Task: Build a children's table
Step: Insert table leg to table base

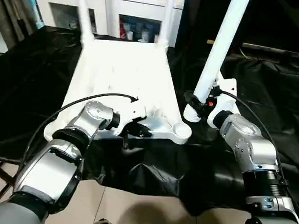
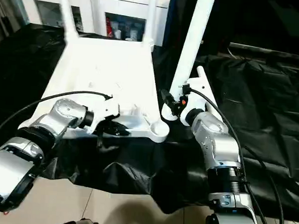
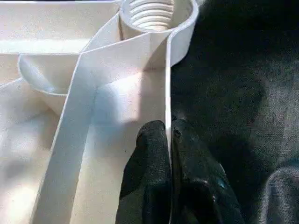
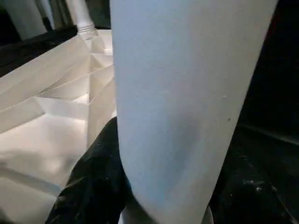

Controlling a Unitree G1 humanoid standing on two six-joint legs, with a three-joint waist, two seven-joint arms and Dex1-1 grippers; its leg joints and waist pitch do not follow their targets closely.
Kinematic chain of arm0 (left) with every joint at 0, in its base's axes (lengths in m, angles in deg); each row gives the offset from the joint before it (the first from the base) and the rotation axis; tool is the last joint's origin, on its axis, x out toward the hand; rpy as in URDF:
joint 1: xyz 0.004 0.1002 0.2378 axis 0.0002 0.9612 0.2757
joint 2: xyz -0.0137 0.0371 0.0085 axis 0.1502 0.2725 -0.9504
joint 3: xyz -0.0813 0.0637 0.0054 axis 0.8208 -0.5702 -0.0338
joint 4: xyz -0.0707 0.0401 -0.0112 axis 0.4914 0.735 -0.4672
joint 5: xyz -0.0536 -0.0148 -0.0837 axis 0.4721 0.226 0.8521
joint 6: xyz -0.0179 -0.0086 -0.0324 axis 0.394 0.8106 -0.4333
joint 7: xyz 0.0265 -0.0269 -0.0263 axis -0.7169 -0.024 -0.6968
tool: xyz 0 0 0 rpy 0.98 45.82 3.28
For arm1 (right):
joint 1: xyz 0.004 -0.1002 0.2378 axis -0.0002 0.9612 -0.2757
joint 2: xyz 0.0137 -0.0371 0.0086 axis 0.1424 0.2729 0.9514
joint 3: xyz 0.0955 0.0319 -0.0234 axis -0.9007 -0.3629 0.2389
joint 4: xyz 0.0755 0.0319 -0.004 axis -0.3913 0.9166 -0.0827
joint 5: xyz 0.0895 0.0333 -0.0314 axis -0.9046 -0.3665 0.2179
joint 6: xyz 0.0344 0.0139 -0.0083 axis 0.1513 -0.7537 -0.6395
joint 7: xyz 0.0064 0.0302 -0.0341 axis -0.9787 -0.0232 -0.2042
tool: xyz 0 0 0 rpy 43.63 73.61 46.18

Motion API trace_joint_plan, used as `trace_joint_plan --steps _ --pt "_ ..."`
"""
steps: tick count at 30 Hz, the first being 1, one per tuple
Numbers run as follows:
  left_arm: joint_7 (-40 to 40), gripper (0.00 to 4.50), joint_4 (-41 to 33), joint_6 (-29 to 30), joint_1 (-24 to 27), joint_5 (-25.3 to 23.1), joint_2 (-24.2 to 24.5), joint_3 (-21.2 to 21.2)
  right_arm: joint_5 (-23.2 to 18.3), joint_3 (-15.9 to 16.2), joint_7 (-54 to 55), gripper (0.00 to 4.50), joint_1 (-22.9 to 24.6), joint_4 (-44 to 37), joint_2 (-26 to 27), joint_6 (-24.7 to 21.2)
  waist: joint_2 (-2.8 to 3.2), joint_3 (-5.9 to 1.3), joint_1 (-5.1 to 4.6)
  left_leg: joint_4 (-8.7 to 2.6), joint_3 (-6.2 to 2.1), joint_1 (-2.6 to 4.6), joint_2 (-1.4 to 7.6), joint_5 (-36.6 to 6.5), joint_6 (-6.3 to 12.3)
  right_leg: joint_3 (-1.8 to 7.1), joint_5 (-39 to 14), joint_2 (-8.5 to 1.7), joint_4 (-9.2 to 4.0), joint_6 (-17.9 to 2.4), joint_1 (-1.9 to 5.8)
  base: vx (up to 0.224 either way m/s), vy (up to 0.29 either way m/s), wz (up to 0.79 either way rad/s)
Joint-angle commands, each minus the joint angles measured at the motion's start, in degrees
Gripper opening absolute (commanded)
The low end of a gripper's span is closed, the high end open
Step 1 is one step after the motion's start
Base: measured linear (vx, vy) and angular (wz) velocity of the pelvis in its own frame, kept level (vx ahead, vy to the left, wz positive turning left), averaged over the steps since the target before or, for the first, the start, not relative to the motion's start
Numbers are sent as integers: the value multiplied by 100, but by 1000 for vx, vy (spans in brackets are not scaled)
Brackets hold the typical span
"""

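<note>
Left gripper [image 3: 169,140] is pinched tight on the thin rim wall of the table top [image 1: 124,75], which lies ribbed side up on the black cloth [image 1: 30,85]. Likely a steadying hold so the top can't slide or twist while a leg goes in. Just ahead of its fingertips along that rim: the near corner socket [image 3: 156,14], threaded and empty. Two legs [image 1: 84,13] already stand in the far corners, well beyond it.

Right gripper [image 1: 202,102] is clamped around the loose leg [image 1: 220,50] near its foot, holding it nearly upright, foot in the air just above the empty socket.

Room: cloth edge and floor [image 1: 134,211] close behind both wrists. Open cloth to the right gripper's outer side. Tight between leg foot and socket rim.
</note>
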Motion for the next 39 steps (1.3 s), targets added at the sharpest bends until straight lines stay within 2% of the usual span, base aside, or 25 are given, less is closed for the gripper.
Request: trace_joint_plan --steps 1,3,5,6,9,10,11,14,16,17,19,22,24,26,28,31,34,35,38,39 --pt "124 0 68 28 -24 -149 -4 -15 39 115 -161 190 50 -124 -71 -20 56 -477 9 -373 -117 200 203 -1400 -86 223 -784 -472 -379 -1456 296 0 0 0" --pt "136 0 70 39 3 -192 18 -46 12 188 -286 190 100 -207 -92 -87 62 -473 15 -381 -122 199 211 -1419 -85 220 -808 -467 -383 -1441 298 0 0 0" --pt "163 0 15 140 46 -163 59 -10 -196 227 -566 190 192 -403 -119 -303 58 -468 19 -384 -121 202 214 -1467 -80 222 -837 -467 -388 -1438 293 0 0 0" --pt "169 0 -7 166 56 -140 69 15 -263 240 -657 190 224 -473 -136 -378 84 -471 25 -384 -126 205 215 -1469 -80 221 -824 -466 -381 -1447 299 0 0 0" --pt "280 0 -234 452 180 -27 176 104 -477 381 -1179 190 482 -806 -321 -556 44 -468 28 -387 -121 198 220 -1460 -55 217 -786 -464 -383 -1461 303 0 0 0" --pt "336 0 -301 481 224 -5 205 113 -513 400 -1271 190 535 -858 -355 -575 49 -462 51 -388 -129 189 236 -1444 -25 222 -761 -483 -373 -1471 322 0 0 0" --pt "356 0 -361 528 268 10 227 131 -529 405 -1311 190 571 -879 -373 -563 32 -465 37 -387 -121 182 227 -1428 -11 222 -809 -477 -377 -1456 310 0 0 0" --pt "308 0 -559 652 416 53 293 203 -535 388 -1352 190 621 -864 -392 -552 42 -449 14 -389 -128 189 221 -1536 -72 223 -1160 -482 -418 -1416 283 0 0 0" --pt "317 0 -1126 870 838 -7 521 154 -505 375 -1378 190 669 -857 -394 -572 9 -444 -2 -405 -143 184 241 -1570 -108 225 -1302 -498 -416 -1374 285 0 0 0" --pt "317 0 -1352 983 980 -29 611 139 -506 379 -1376 190 673 -870 -392 -581 26 -434 -30 -422 -151 162 237 -1564 -124 220 -1363 -487 -410 -1332 285 0 0 0" --pt "315 0 -1485 1057 1058 -39 663 135 -510 383 -1373 190 675 -881 -392 -589 42 -431 -58 -419 -146 198 230 -1679 -164 221 -1540 -475 -436 -1279 246 0 0 0" --pt "-3 0 -2181 1428 1421 -184 962 160 -530 365 -1339 190 636 -870 -363 -588 17 -426 -126 -431 -164 174 240 -1724 -195 224 -1697 -489 -424 -1230 257 0 0 0" --pt "-97 0 -3032 1955 1791 -205 1157 248 -539 356 -1303 190 580 -805 -301 -533 21 -419 -174 -446 -169 167 239 -1730 -206 218 -1795 -474 -430 -1172 250 0 0 0" --pt "-156 0 -3427 2230 1948 -213 1195 315 -538 352 -1296 190 551 -783 -268 -519 -8 -401 -247 -441 -165 157 220 -1776 -196 217 -2007 -466 -454 -1119 239 0 0 0" --pt "-218 0 -3570 2329 2000 -222 1194 344 -533 353 -1291 190 537 -773 -255 -515 0 -389 -265 -438 -167 154 200 -1791 -183 215 -2232 -451 -492 -1020 228 0 0 0" --pt "-261 0 -4252 2405 2234 -18 1084 393 -548 341 -1282 190 457 -714 -182 -481 -19 -386 -267 -435 -164 184 208 -1831 -183 226 -2308 -445 -506 -985 199 0 0 0" --pt "-232 0 -4549 2314 2321 204 969 388 -562 355 -1310 190 404 -663 -150 -479 9 -394 -252 -422 -149 218 212 -1830 -177 234 -2240 -435 -515 -1013 165 0 0 0" --pt "-247 0 -4790 2404 2388 300 904 344 -541 409 -1365 190 364 -598 -137 -467 21 -409 -242 -424 -145 217 217 -1790 -189 238 -2002 -425 -483 -1077 175 0 0 0" --pt "-129 0 -4773 2270 2391 443 785 334 -463 484 -1398 190 306 -453 -114 -412 12 -409 -222 -416 -125 210 196 -1697 -153 240 -1809 -412 -481 -1106 181 0 0 0" --pt "-156 0 -4671 2245 2345 415 744 324 -420 511 -1415 190 259 -334 -107 -372 31 -409 -218 -416 -126 211 195 -1685 -155 243 -1802 -413 -478 -1102 183 0 0 0"
